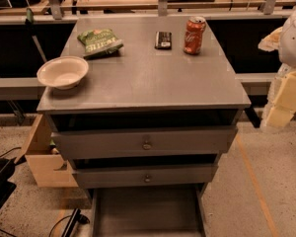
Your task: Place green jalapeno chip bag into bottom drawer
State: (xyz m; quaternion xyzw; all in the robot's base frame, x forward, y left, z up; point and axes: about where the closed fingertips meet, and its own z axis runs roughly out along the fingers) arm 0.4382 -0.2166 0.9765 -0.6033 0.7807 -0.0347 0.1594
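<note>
camera view: green jalapeno chip bag point(99, 42) lies at the far left of the cabinet top point(153, 78), its long axis running roughly left to right. we see the gripper point(281, 102) at the right edge, well apart from it; released or clenched, we cannot tell. bottom drawer point(148, 214) stands pulled out, near.

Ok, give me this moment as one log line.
green jalapeno chip bag: on cabinet top, rear left | bottom drawer: open | gripper: off cabinet's right side, clear of bag | pick: not yet done

Unreadable white lettering on green jalapeno chip bag point(99, 41)
</note>
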